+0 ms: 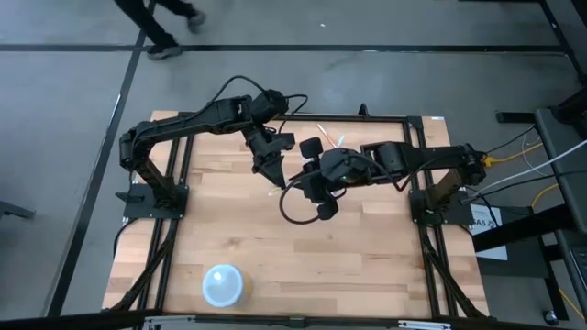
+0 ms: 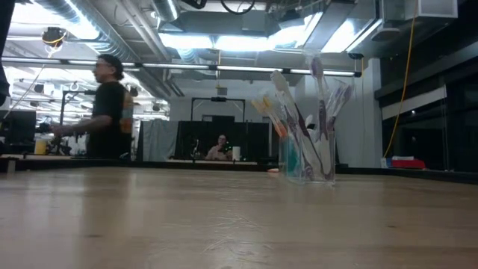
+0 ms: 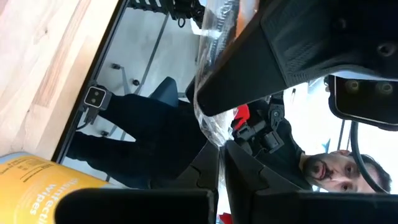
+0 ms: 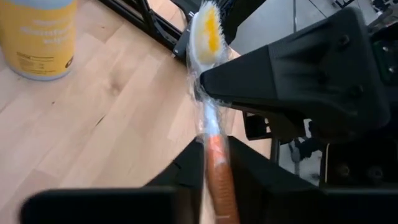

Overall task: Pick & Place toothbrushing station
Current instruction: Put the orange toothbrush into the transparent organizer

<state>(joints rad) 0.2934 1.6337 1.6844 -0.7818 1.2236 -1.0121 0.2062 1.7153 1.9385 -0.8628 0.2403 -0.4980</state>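
A clear cup (image 2: 308,161) stands upright on the wooden table (image 1: 367,247), well toward its far side. Several toothbrushes (image 2: 295,119) already stand in the cup, bristle ends up and leaning outward, with a teal tube (image 2: 291,161) among them. So most of the station looks assembled.

One wrapped brush (image 4: 210,118) is not yet in the cup. In the right wrist view it sits between the right gripper's (image 4: 214,180) fingers, which are closed on its orange handle. Its long axis runs straight away from the gripper, with the yellow-and-white bristle head farthest out.

From above, both grippers meet near the table's middle, just in front of the cup. The left gripper (image 3: 217,180) also seems to pinch a crinkled wrapper, probably the same brush, so this may be a handover. What remains, by my judgement, is dropping this brush into the cup handle first.

A yellow canister of wipes sits near the table's front edge, far from the cup.
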